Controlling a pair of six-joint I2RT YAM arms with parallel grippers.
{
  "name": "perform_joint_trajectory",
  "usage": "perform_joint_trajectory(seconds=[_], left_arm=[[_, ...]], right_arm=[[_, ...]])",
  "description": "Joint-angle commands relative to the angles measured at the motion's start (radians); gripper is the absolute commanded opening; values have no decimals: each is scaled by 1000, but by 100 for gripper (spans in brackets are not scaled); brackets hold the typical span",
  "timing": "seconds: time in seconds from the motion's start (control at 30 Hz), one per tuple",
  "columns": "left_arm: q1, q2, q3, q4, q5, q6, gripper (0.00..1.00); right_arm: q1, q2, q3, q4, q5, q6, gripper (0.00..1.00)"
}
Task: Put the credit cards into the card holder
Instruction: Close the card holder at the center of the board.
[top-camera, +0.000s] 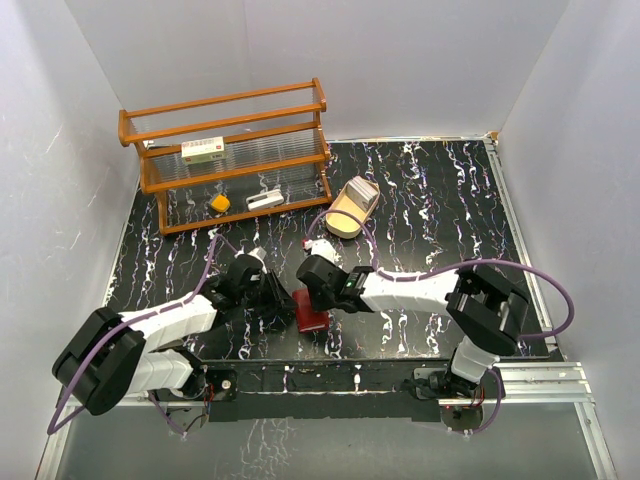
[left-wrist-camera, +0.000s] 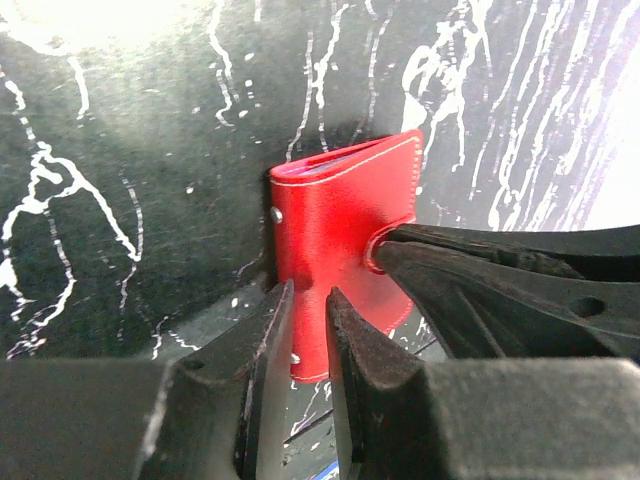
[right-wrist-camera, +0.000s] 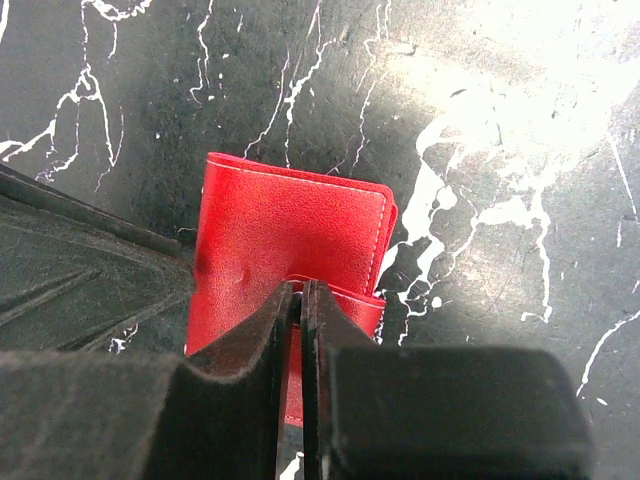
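Note:
The dark-red card holder (top-camera: 312, 320) lies folded on the black marbled table near the front edge, between both arms. In the right wrist view my right gripper (right-wrist-camera: 301, 287) is shut on the snap tab across the middle of the card holder (right-wrist-camera: 290, 225). In the left wrist view my left gripper (left-wrist-camera: 308, 295) hovers at the near edge of the card holder (left-wrist-camera: 340, 230), jaws a narrow gap apart with nothing between them. The right gripper's fingers (left-wrist-camera: 480, 270) reach in from the right to the tab. A pale bluish strip shows at the holder's far edge. The credit cards are hidden.
A wooden rack (top-camera: 150, 180) stands at the back left with a white red-labelled box (top-camera: 203, 150) on its shelf, and a yellow item (top-camera: 219, 203) and a white item (top-camera: 265, 200) below. A tan oval tray (top-camera: 362, 188) sits behind the arms.

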Motion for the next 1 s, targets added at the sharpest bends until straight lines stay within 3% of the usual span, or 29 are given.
perform_joint_trajectory(seconds=[0.0,0.3,0.43,0.53,0.73,0.87,0.97], left_arm=[[4,-16,20,-79,-28,-4,19],[9,-38,26,-94,-24,-11,21],[14,-59,54,-141,-50,13,24],[17,-88,99,-206,-77,33,24],[18,-187,198,-367,-139,91,26],[18,-257,285,-454,-175,132,35],[18,-284,377,-534,-193,175,43]], right_arm=[[18,91,-119,-5,31,0,4],[39,50,-143,44,103,-25,7],[29,38,-15,3,139,-87,13],[21,11,104,-62,184,-121,19],[8,-108,129,-119,202,-135,36],[7,-219,131,-162,226,-126,44],[5,-313,145,-193,258,-116,56]])
